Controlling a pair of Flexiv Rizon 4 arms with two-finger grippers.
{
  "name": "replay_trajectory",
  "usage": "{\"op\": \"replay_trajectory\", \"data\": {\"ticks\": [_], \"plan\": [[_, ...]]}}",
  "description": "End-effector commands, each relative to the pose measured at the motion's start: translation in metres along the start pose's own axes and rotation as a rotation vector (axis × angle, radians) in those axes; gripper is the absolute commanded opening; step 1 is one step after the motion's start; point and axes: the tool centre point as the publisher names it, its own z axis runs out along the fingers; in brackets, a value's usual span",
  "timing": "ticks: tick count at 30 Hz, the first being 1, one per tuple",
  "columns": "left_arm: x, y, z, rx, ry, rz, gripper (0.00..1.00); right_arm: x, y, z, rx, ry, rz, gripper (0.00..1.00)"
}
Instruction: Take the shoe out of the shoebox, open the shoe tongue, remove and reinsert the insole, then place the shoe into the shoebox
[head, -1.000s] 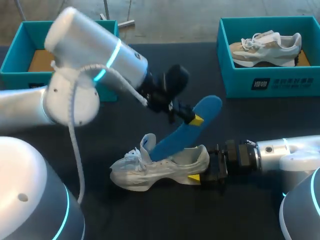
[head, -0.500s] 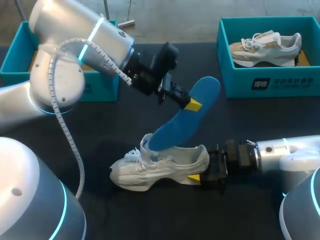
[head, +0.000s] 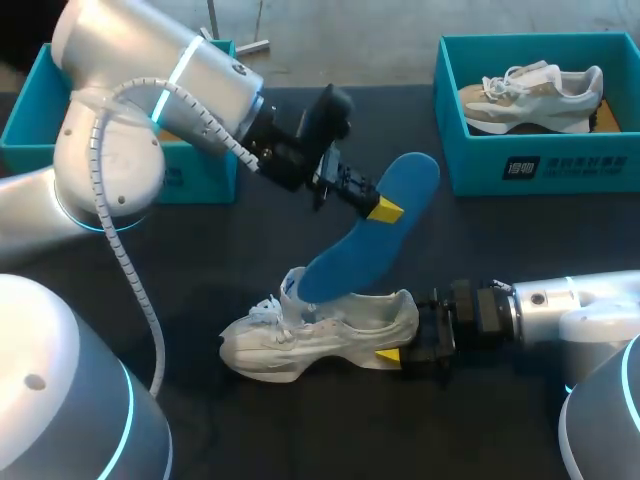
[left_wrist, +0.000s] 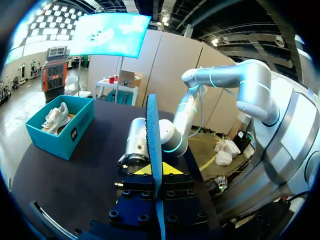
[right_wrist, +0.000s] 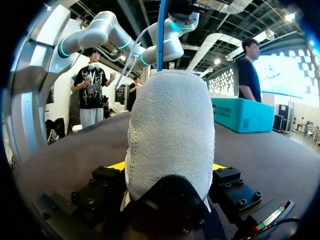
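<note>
Over the last second: lifted the blue insole (head: 368, 238) higher with the left gripper (head: 385, 209), heel end farther off the table, tilt steeper above the white shoe (head: 330, 335). Moved the left gripper only slightly sideways. Most of it done in the first half-second, barely any shift after.

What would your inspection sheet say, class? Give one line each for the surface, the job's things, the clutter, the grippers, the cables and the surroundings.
Surface: dark table.
Job's things: white shoe lying on the table; blue insole slanting up above the shoe's opening, neither end inside; teal left box, mostly hidden by the left arm.
Clutter: teal right box holding a second shoe.
Grippers: left gripper shut on the insole; right gripper shut on the shoe's heel.
Cables: white ribbed cable hanging along the left arm.
Surroundings: grey floor beyond the table, people standing in the hall.
</note>
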Motion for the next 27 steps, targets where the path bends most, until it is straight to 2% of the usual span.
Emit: {"op": "replay_trajectory", "data": {"ticks": [1,8,13,16,17,27], "plan": [[0.010,-0.008,-0.014,0.041,0.033,0.019,0.00,0.001,0.000,0.002,0.005,-0.001,0.000,0.00],[0.034,-0.033,-0.040,0.120,0.079,0.046,0.00,0.001,0.000,0.002,0.005,-0.001,0.000,0.00],[0.047,-0.054,-0.056,0.210,0.079,0.039,0.00,0.001,0.000,0.002,0.005,-0.001,0.000,0.00],[0.054,-0.063,-0.067,0.306,0.086,0.009,0.00,0.001,0.000,0.002,0.005,-0.001,0.000,0.00],[0.058,-0.066,-0.073,0.367,0.116,-0.021,0.00,0.001,0.000,0.002,0.005,-0.001,0.000,0.00],[0.058,-0.066,-0.073,0.367,0.116,-0.021,0.00,0.001,0.000,0.002,0.005,-0.001,0.000,0.00]]}}
